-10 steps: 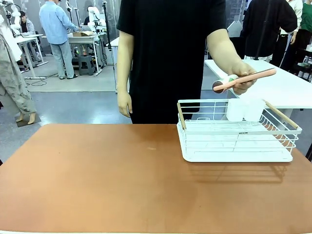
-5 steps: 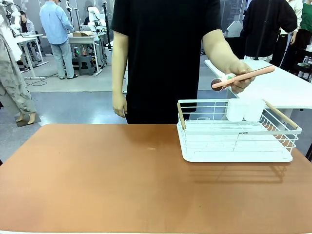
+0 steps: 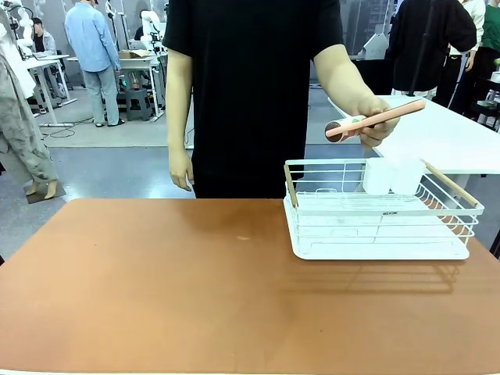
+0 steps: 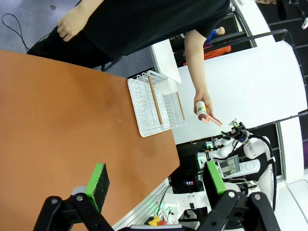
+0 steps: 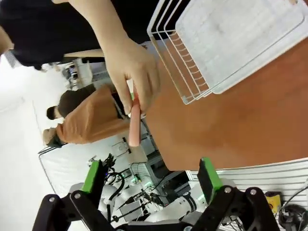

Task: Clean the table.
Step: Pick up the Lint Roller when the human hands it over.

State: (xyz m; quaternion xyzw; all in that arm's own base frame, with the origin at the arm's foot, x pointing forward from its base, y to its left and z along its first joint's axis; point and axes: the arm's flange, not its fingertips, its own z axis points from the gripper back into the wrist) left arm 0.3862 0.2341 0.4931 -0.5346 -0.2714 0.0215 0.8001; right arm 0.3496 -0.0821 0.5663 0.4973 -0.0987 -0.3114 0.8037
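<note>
The reddish-brown table (image 3: 195, 289) stretches across the front view, with a small pale speck (image 3: 244, 238) near its middle. A person in black stands at its far side. Their hand (image 3: 371, 117) holds a pink stick and a small white cylinder with a dark round end in the air above a white wire rack (image 3: 379, 226). My left gripper (image 4: 156, 180) hangs open high over the table (image 4: 57, 120), nothing between its green pads (image 4: 98, 180). My right gripper (image 5: 149, 177) is open too, over the table's edge (image 5: 231, 120), with the hand and pink stick (image 5: 134, 120) beyond it.
The wire rack sits on the table's far right, two pale cups (image 3: 391, 176) at its back; it also appears as the rack (image 4: 156, 103) and the rack (image 5: 226, 38). A white-topped table (image 3: 453, 141) stands behind it. The person's other hand (image 3: 181, 168) hangs at the far edge.
The person has shifted to the left, and the hand with the pink stick has moved left and slightly up above the rack.
</note>
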